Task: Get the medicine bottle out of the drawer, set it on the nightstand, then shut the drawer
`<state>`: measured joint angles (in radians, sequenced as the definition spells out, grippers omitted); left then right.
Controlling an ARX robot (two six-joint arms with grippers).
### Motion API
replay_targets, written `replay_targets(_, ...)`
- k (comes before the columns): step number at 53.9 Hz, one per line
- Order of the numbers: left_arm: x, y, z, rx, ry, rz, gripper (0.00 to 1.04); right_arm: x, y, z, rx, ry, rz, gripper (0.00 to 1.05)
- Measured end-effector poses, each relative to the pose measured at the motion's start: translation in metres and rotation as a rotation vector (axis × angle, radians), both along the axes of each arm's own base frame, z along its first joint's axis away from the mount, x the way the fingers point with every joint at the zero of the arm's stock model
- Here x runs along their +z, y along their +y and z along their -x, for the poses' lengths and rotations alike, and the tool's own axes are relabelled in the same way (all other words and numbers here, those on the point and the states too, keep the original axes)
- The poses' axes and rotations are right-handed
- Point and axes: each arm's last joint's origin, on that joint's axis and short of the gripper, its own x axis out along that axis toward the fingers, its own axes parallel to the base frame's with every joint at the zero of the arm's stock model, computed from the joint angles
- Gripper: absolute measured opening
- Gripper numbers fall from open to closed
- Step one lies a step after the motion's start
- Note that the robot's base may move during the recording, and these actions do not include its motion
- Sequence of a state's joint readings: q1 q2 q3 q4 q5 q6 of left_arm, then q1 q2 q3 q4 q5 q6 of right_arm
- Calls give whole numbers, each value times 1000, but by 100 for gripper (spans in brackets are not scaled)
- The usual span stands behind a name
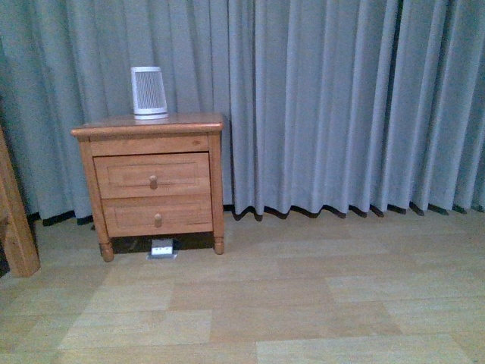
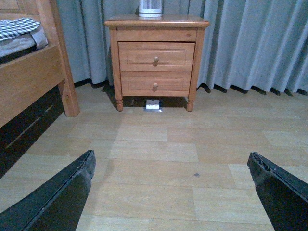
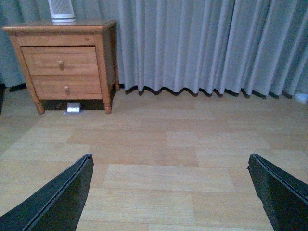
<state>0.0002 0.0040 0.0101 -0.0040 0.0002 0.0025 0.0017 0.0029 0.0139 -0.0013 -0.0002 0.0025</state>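
Shows checked bedding [image 2: 19,28] near nightstand [image 2: 156,21] in left wrist view only. Presents drawer [image 1: 151,175] closed; holds left gripper [image 2: 171,159] and right gripper [image 3: 169,159] jaws apart.

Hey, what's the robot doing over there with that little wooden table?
Nothing is being handled right now. The left tool and right tool are both open and empty, hanging over the floor, away from the nightstand. Its upper drawer is shut, so the medicine bottle can't be seen. Only a white slatted device stands on top.
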Motion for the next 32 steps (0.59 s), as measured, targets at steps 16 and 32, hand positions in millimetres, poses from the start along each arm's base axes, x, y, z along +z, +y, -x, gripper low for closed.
replay_targets(16, 0, 0, 0, 0, 0, 0, 98, 0, 0, 0, 0, 0, 0, 98)
replay_targets(32, 0, 0, 0, 0, 0, 0, 98, 0, 0, 0, 0, 0, 0, 98)
